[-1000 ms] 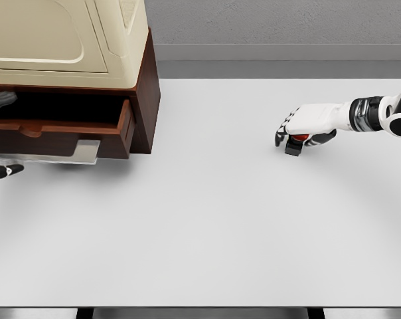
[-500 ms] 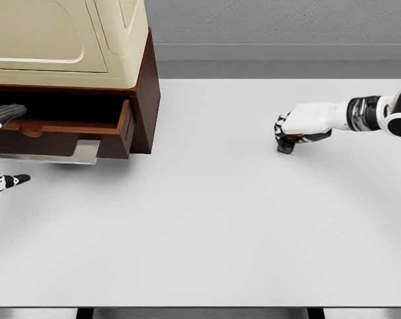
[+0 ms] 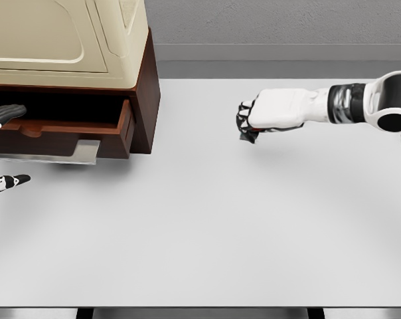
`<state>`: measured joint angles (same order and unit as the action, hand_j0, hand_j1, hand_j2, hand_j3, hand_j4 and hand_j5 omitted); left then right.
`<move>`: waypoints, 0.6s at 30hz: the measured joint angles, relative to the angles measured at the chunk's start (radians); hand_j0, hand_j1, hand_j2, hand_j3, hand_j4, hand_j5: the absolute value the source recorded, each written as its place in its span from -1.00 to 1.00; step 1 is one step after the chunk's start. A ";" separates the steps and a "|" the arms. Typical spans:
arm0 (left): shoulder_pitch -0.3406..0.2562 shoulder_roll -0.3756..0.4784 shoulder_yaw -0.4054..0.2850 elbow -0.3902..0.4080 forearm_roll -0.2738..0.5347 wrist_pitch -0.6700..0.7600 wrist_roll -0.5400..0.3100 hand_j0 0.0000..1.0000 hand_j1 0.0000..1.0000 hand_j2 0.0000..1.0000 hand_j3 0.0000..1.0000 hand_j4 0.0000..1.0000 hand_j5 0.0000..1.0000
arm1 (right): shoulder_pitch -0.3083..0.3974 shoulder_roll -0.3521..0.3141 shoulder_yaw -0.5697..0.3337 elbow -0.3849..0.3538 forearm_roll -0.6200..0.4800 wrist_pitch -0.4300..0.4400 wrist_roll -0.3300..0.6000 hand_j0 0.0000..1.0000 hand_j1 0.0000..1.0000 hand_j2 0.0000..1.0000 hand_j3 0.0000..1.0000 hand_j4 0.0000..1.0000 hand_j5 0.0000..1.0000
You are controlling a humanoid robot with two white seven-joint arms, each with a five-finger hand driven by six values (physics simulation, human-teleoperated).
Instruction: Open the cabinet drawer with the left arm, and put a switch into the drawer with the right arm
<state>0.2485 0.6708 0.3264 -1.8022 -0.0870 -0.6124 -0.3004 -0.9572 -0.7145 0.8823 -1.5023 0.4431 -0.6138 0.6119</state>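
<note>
- Head view, right side: the right hand (image 3: pixel 253 119), white with dark finger joints, hangs above the plain white tabletop (image 3: pixel 207 226), its white arm (image 3: pixel 333 106) reaching in from the right edge.
- Its fingers (image 3: pixel 244 118) are clenched around a small dark switch with a trace of red (image 3: pixel 251 135), of which only a corner shows below the knuckles; the rest is hidden inside the fist.
- Hand and switch sit over bare table, well apart from the cabinet and to its right, and a soft shadow lies on the surface under the forearm.
- Head view, left side: a dark reddish-brown wooden cabinet (image 3: pixel 147 100) stands at the upper left corner of the table, with a cream-coloured appliance with moulded panels (image 3: pixel 68 40) resting on top of it.
- The cabinet's brown wooden drawer (image 3: pixel 87 129) is pulled out toward the camera, and its interior reads as a dark cavity; a pale grey flat strip (image 3: pixel 54 154) shows beneath its front.
- The left hand (image 3: pixel 4 146) shows only at the left edge as two dark fingertips, one at the drawer front's upper edge and one lower down over the table.
- These two tips are spread apart with nothing between them, though most of the hand is cut off by the edge.
</note>
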 measured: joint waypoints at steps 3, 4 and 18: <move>0.000 -0.001 -0.001 0.000 0.001 0.000 0.000 1.00 1.00 1.00 1.00 1.00 1.00 | -0.037 0.001 -0.014 -0.047 -0.025 0.000 0.000 -0.21 -0.21 -0.21 -0.21 -0.21 -0.21; 0.000 -0.001 -0.001 0.000 0.001 0.000 0.000 1.00 1.00 1.00 1.00 1.00 1.00 | -0.049 0.003 -0.016 -0.057 -0.037 0.000 0.000 -0.21 -0.21 -0.21 -0.21 -0.21 -0.21; 0.000 -0.001 0.000 0.000 0.001 0.000 0.001 1.00 1.00 1.00 1.00 1.00 1.00 | -0.115 0.162 -0.008 -0.081 -0.067 -0.001 0.001 -0.23 -0.23 -0.23 -0.23 -0.23 -0.23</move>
<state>0.2485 0.6695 0.3267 -1.8022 -0.0857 -0.6123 -0.2999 -1.0722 -0.5527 0.8748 -1.5832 0.3759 -0.6147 0.6124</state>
